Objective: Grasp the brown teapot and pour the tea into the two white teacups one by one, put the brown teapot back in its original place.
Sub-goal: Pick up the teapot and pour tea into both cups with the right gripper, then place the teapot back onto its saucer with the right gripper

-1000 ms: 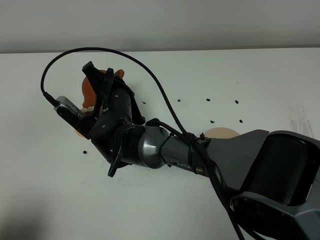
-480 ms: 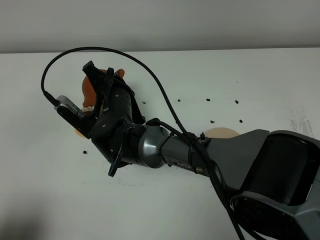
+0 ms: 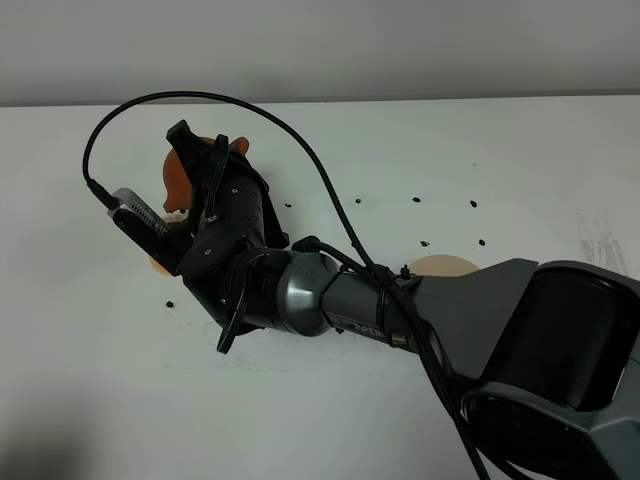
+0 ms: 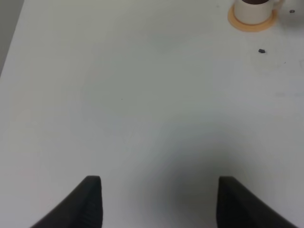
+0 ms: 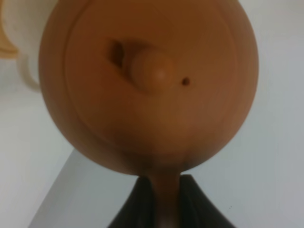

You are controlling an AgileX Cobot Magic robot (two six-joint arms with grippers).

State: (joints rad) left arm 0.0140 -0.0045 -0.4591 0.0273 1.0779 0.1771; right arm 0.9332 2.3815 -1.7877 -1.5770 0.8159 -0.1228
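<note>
I have the round terracotta-brown clay teapot (image 5: 149,85) pinched by its loop handle in the right gripper (image 5: 161,199), both fingers closed on the strap. It hangs over the far left part of the white table (image 3: 420,150), largely hidden behind the wrist in the high view. A cream-white cylindrical teacup (image 5: 16,33) on its orange coaster shows just beside the pot's body, so I judge I am pouring or about to. To do this well I roll the wrist slowly, keep the spout over the cup's mouth, and watch the knobbed lid (image 5: 154,71), which could slip if I tilt too far. The left gripper (image 4: 156,202) rests spread wide and empty above bare table, with the same white teacup (image 4: 254,9), already dark with tea, well apart from it. The pale beige round disc (image 3: 445,266) waits near the table's middle.
</note>
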